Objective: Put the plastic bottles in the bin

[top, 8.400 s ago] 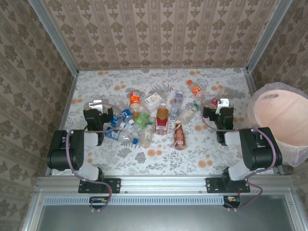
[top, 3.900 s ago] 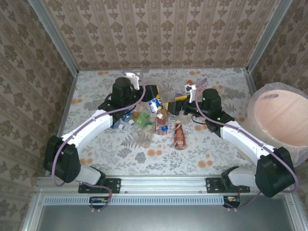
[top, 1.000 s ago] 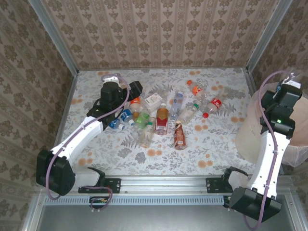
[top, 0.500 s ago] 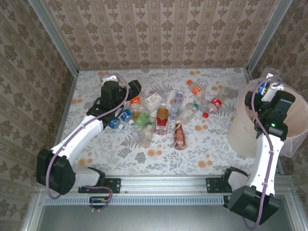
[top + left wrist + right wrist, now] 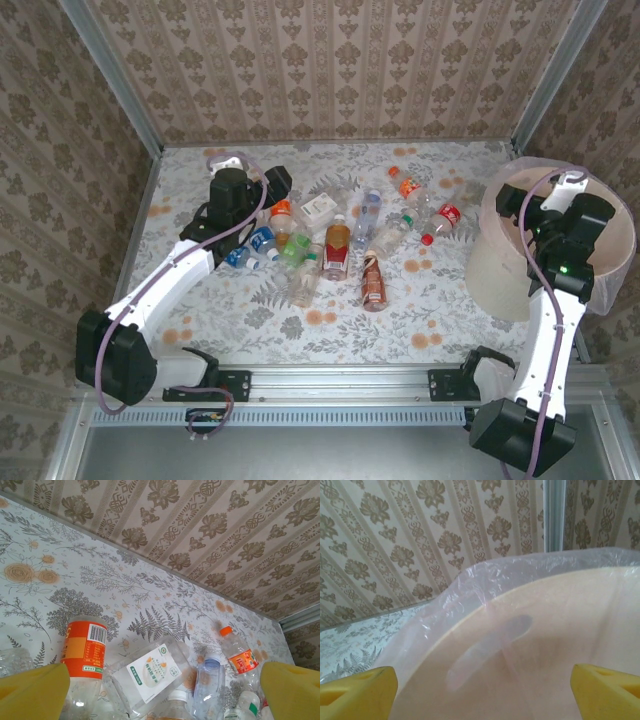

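The right gripper [image 5: 480,692] hangs over the bin [image 5: 560,610], jaws spread and empty. The left gripper [image 5: 162,692] hovers, spread wide, above the bottles [image 5: 84,650].

About thirteen plastic bottles [image 5: 337,245] lie on the desk [image 5: 440,310]; they are heaped closely, so the exact number is not sure. There is one bin [image 5: 498,270]. Two robot arms [image 5: 170,275], each with two yellow fingers [image 5: 30,690].

Left wrist view: a barcode stands on the orange-labelled bottle [image 5: 83,647]. The white-labelled bottle [image 5: 152,672] carries a green round emblem and print too fine to read. The orange-capped bottle [image 5: 240,657] has equally illegible label print.
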{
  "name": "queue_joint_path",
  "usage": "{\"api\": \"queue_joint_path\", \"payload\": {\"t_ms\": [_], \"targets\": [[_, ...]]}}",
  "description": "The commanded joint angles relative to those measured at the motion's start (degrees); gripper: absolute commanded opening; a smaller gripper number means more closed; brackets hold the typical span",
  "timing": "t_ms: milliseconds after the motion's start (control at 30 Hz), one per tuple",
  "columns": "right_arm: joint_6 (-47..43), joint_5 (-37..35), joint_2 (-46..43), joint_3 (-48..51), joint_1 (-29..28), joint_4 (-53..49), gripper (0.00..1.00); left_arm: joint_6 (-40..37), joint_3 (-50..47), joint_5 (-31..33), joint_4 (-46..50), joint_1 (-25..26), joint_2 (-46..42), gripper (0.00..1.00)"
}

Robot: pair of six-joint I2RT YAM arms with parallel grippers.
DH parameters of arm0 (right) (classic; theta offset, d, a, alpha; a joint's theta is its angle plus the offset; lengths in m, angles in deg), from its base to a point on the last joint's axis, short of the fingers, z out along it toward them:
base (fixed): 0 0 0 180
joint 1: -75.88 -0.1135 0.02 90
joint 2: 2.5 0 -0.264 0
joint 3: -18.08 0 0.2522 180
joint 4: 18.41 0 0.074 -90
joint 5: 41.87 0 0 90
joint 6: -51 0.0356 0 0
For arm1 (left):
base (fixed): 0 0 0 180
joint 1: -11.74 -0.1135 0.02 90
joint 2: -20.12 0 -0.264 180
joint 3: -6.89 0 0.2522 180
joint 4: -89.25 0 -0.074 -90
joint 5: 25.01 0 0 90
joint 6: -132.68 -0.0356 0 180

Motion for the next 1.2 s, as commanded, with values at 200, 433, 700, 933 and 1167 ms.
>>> {"api": "queue_joint_path", "payload": {"t_ms": [200, 433, 700, 933, 1167], "targets": [[8.4, 2.8, -3.0, -5.0, -5.2, -1.1, 0.94, 3.4, -0.9, 5.7, 6.5, -2.9, -2.2, 1.00], [4.5, -7.2, -0.4, -11.7, -22.6, -9.0, 0.97, 5.3, -1.7, 7.0, 11.6, -4.7, -2.9, 1.00], [3.6, -13.5, 5.8, -13.1, -40.8, -12.7, 0.97, 10.7, -6.9, 11.1, 12.2, -7.4, -6.8, 1.00], [7.3, -22.5, 13.3, -10.7, -53.4, -16.3, 1.00, 14.1, -9.6, 12.5, 13.5, -9.6, -9.0, 1.00], [22.2, -23.5, 24.0, -4.5, -58.6, -15.6, 1.00, 15.0, -9.8, 11.3, 14.9, -11.0, -8.9, 1.00]]}}
